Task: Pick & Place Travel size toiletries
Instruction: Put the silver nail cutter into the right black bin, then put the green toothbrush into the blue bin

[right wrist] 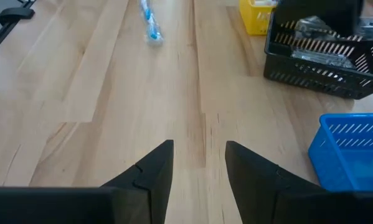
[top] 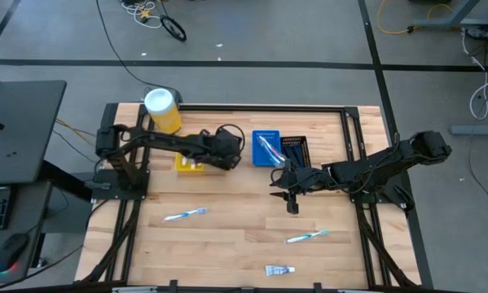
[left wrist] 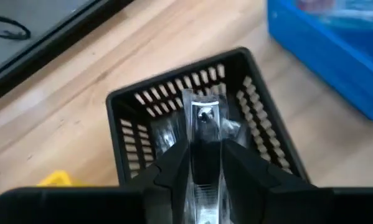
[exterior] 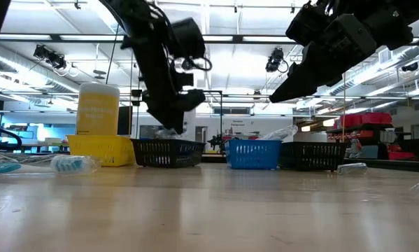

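A small tube point(top: 279, 269) lay on the table point(top: 227, 236), well below both claws, near the front edge. Two toothbrushes point(top: 184, 215) point(top: 308, 236) lay a little farther back. The right claw point(right wrist: 198, 167) hung above bare wood with its fingers apart, holding nothing. The left claw point(left wrist: 205, 163) was clenched on a clear-wrapped item point(left wrist: 204, 118), right above a black bin point(left wrist: 127, 106).

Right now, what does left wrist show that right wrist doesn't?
Left wrist only: the left claw shut on a clear-wrapped item, held above the black bin.
Right wrist only: the right claw open over the table, and a light-blue toothbrush lying farther off.
Both: the black bin with wrapped items inside, the blue bin, and a bit of the yellow bin.
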`<control>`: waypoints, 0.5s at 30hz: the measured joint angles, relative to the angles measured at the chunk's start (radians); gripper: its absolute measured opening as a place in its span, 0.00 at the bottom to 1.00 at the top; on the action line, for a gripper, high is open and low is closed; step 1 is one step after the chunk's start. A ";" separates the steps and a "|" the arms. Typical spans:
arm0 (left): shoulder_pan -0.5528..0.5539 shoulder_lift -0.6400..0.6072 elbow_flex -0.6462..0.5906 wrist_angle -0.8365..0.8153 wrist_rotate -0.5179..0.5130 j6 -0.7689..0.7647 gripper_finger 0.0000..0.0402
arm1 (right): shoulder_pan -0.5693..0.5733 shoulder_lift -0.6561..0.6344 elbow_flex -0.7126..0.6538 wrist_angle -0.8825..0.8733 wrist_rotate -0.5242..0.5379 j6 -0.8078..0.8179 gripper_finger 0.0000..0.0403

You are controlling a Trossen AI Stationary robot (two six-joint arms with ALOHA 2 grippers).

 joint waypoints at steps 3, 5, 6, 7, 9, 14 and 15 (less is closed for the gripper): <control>0.030 0.018 0.000 -0.001 0.060 0.002 0.28 | 0.000 0.000 0.000 -0.001 -0.001 0.000 0.39; 0.037 0.029 0.002 0.015 0.087 0.024 0.31 | 0.000 0.000 0.000 -0.009 -0.016 -0.005 0.39; 0.039 0.028 0.000 0.004 0.084 0.042 0.32 | 0.000 0.000 0.000 -0.017 -0.033 -0.015 0.39; 0.039 0.028 0.000 0.015 0.080 0.049 0.34 | 0.000 0.000 0.000 -0.030 -0.054 -0.024 0.39; 0.038 0.027 0.002 0.024 0.060 0.052 0.37 | 0.007 0.000 0.000 -0.073 -0.097 -0.043 0.39; 0.033 0.027 0.001 0.025 0.034 0.049 0.43 | 0.061 -0.021 0.000 -0.206 -0.286 -0.029 0.39; 0.033 0.027 0.001 0.025 0.034 0.049 0.43 | 0.080 -0.027 0.000 -0.235 -0.323 -0.010 0.39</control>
